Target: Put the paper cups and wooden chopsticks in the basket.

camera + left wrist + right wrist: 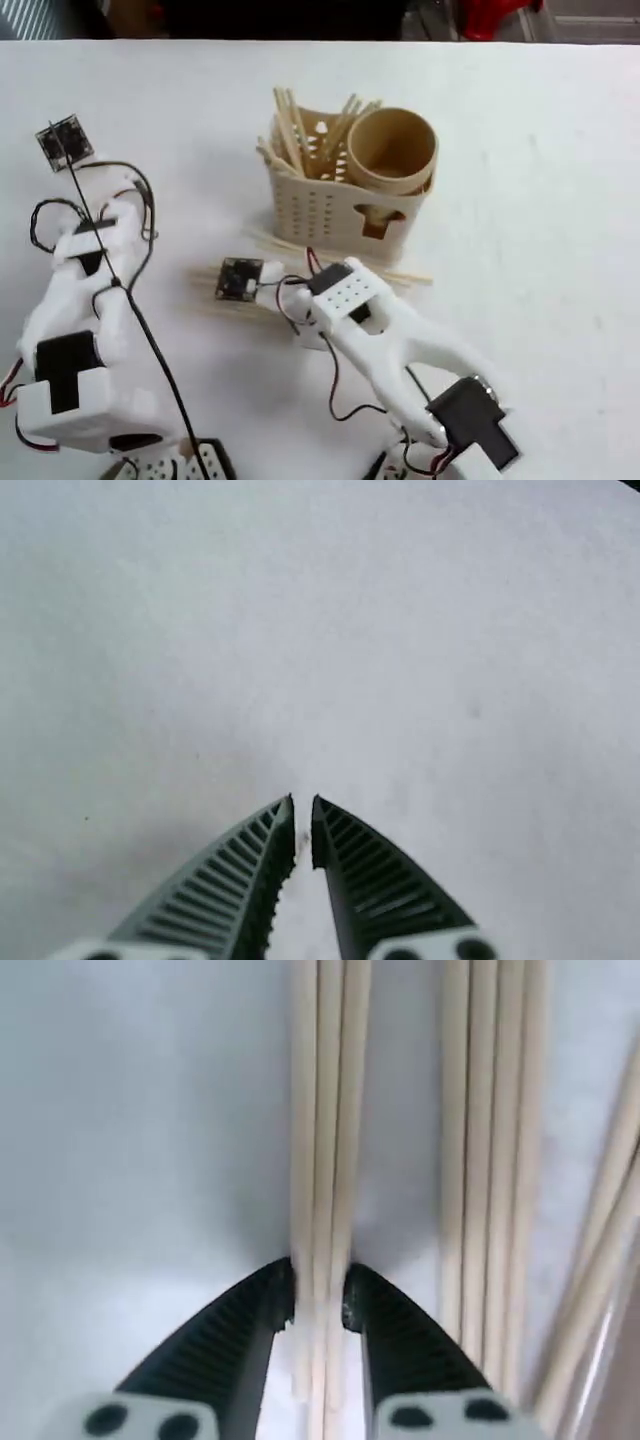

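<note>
A cream basket stands mid-table with a tan paper cup and several wooden chopsticks upright inside it. More chopsticks lie flat on the table in front of the basket. My right gripper is down on the table, shut on a bundle of three chopsticks; a second bundle lies parallel beside it. The right arm sits just in front of the basket. My left gripper hangs over bare white table at the left, fingers nearly together, holding nothing.
The left arm with its black cables takes up the table's left side. White table stretches to the right of the basket. The far table edge runs along the back.
</note>
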Motion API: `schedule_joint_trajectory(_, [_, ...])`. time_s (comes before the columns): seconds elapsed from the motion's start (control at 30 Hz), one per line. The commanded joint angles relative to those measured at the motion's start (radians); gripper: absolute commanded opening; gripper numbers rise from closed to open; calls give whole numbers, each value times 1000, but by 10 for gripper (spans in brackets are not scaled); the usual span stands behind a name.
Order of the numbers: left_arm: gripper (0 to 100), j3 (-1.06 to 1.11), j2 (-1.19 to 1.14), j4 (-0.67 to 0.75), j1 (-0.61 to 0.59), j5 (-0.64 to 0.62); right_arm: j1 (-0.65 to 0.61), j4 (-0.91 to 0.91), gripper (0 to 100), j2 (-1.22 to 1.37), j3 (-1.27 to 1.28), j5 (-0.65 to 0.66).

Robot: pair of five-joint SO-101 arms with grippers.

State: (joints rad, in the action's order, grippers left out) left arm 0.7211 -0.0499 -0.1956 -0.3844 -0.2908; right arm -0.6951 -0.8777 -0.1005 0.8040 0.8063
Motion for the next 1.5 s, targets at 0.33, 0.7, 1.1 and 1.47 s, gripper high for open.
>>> schedule_joint_trajectory(0.33, [50, -55, 4, 25, 4, -6, 101, -18, 17, -424, 74, -118])
schedule_joint_trajectory(0.7, [50, -55, 4, 28, 4, -6, 85, 25, 17, -938, 124, -130])
schedule_joint_trajectory(1.1, [50, -55, 2, 25, 4, -6, 85, 638, 18, -954, -107, -445])
schedule_joint_trajectory(1.47, [50, -55, 2, 25, 4, -6, 193, 802, 17, -544, -235, -761])
